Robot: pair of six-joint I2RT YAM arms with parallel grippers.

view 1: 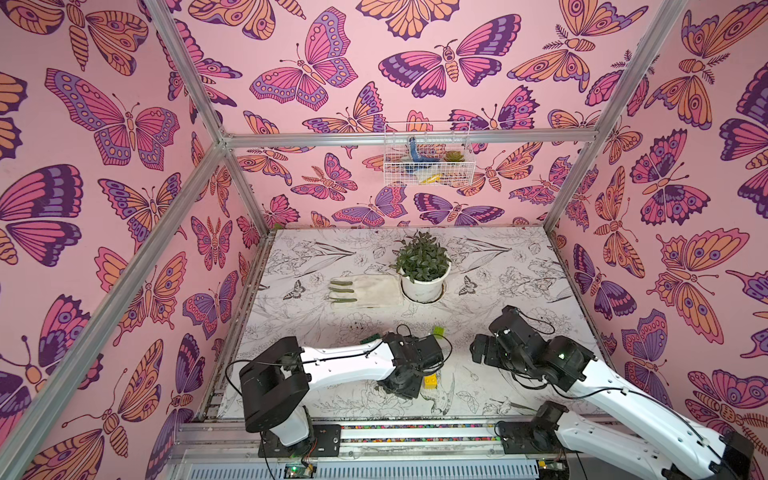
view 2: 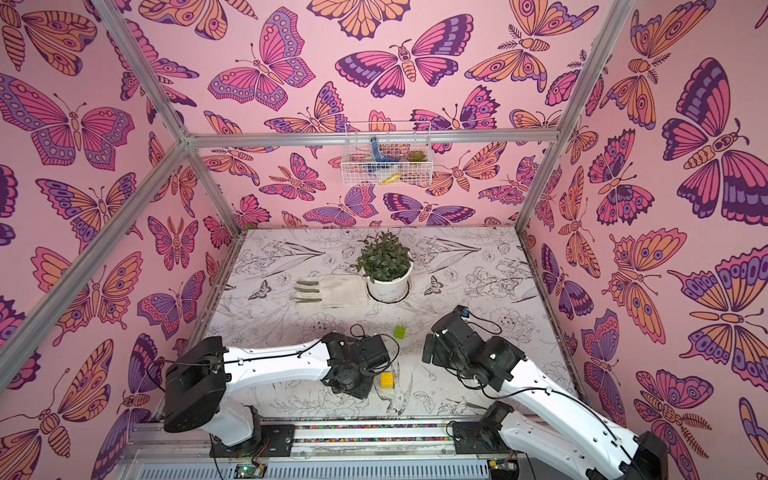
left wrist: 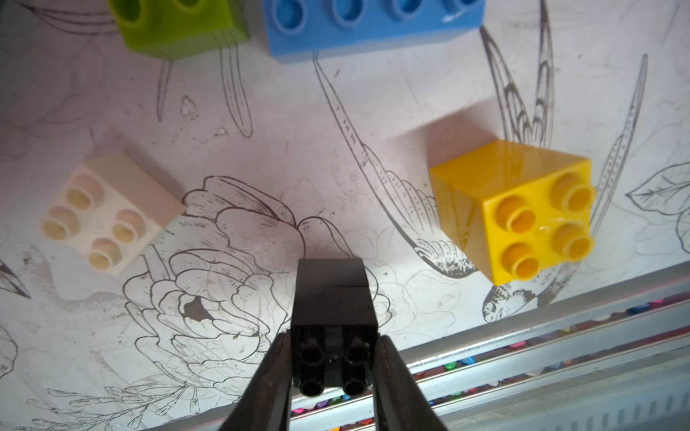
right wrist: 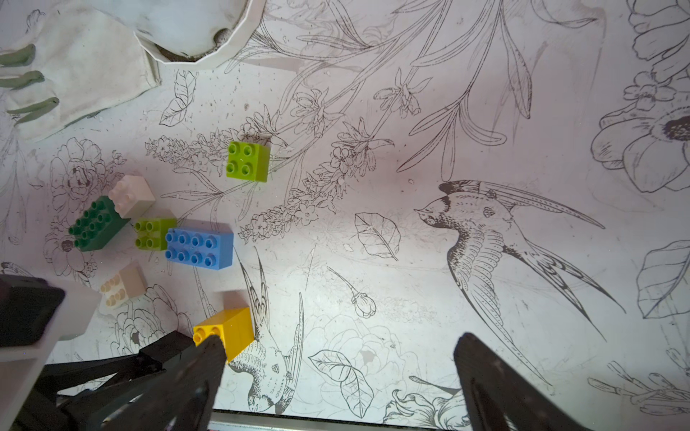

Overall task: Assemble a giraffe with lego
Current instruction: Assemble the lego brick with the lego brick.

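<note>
Square yellow studded plastic brick (view 1: 430, 381) sits studs-up; square lime studded brick (view 1: 438, 331) lies at its twelve o'clock, well apart.

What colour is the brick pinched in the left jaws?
The brick is black, seen best in the left wrist view.

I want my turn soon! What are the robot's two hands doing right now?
Left gripper: closed, holding a black lego brick.
Right gripper: open, holding nothing.
</note>
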